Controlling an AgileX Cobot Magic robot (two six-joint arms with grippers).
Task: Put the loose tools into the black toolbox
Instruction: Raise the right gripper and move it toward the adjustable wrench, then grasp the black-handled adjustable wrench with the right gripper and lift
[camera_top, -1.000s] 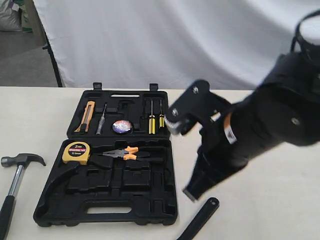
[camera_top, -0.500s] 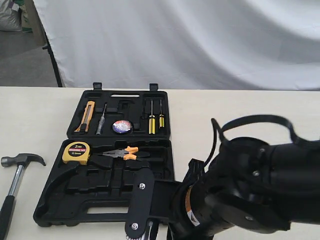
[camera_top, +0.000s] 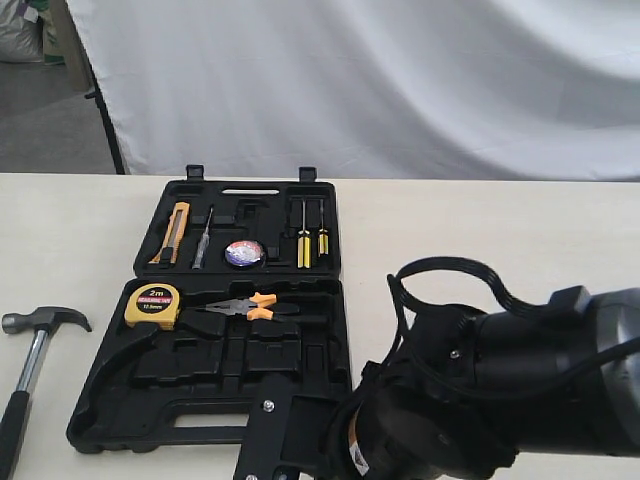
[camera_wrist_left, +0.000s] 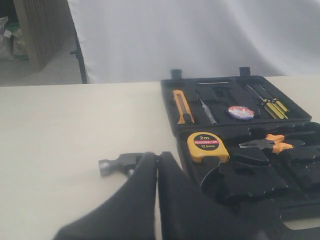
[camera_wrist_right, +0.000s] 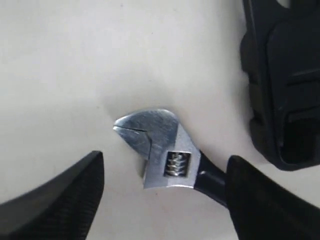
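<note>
The black toolbox (camera_top: 300, 400) lies open on the table, and the bluish tape roll (camera_top: 243, 253) sits in a recess of its far half. The claw hammer (camera_top: 40, 330) lies on the table left of the box. My left gripper (camera_wrist_left: 159, 157) is shut and empty, its tips just in front of the hammer head (camera_wrist_left: 116, 164). My right gripper (camera_wrist_right: 165, 162) is open and low over the table. The adjustable wrench (camera_wrist_right: 162, 147) lies between its fingers (camera_wrist_right: 65, 200), its black handle running under one of them. In the exterior view my right arm (camera_top: 500, 400) hides the wrench.
The near half of the box holds a yellow tape measure (camera_top: 152, 303) and orange-handled pliers (camera_top: 250, 305). An orange knife (camera_top: 176, 230) and yellow screwdrivers (camera_top: 310, 243) sit in the far half. The box's edge (camera_wrist_right: 280, 85) is close beside the wrench. A white curtain hangs behind the table.
My right arm has swung down and to the left, to the table's front edge beside the box, and now covers the wrench in the exterior view. Hammer and box have not moved.
</note>
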